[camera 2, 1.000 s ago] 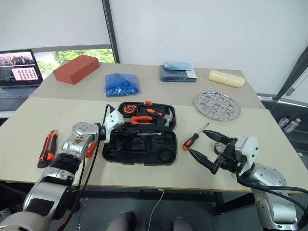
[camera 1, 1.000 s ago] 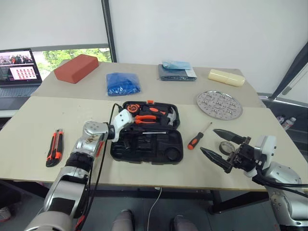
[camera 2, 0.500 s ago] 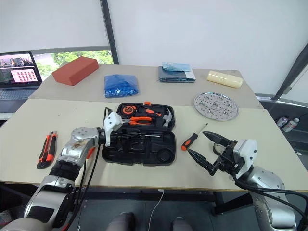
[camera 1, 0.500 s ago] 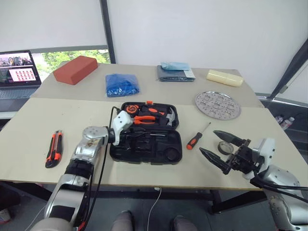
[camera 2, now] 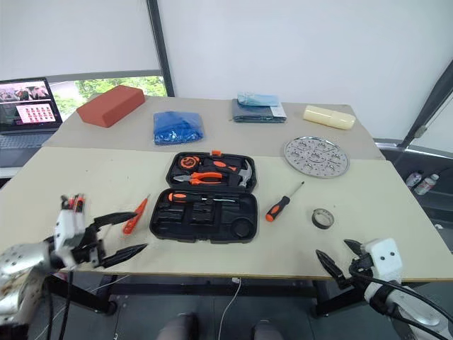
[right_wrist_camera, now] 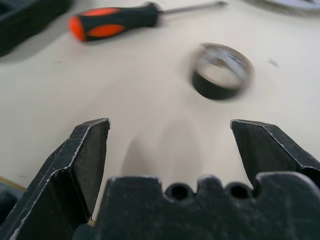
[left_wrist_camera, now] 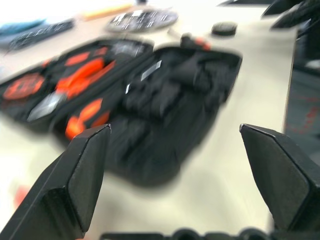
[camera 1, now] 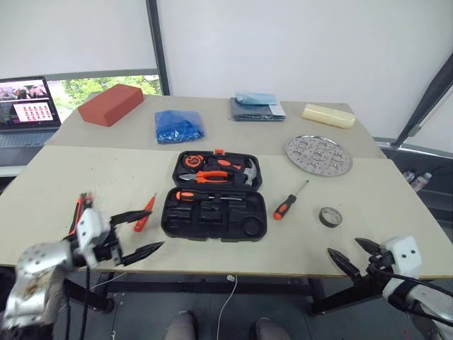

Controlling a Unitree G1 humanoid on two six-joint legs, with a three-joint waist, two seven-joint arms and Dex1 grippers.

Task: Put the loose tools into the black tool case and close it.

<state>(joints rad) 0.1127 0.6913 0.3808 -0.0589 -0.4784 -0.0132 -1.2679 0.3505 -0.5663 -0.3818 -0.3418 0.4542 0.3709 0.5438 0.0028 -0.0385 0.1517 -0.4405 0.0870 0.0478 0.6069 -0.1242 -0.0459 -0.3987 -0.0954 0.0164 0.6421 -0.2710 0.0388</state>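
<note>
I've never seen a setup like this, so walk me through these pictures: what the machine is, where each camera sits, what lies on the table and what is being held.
This is a humanoid robot with two arms, each ending in a gripper of two black fingers. The two wide pictures come from cameras on its head, looking down over a table. The two close-ups come from cameras on its wrists, looking out between each gripper's fingers.

The left gripper and the right gripper both hang open at the near edge of the table and hold nothing.

In the middle lies the black tool case, open, with one screwdriver, pliers and a hammer already seated in it. Still loose are a second screwdriver and a tape ring to its right, and a slim orange tester screwdriver and a utility knife to its left.
</note>
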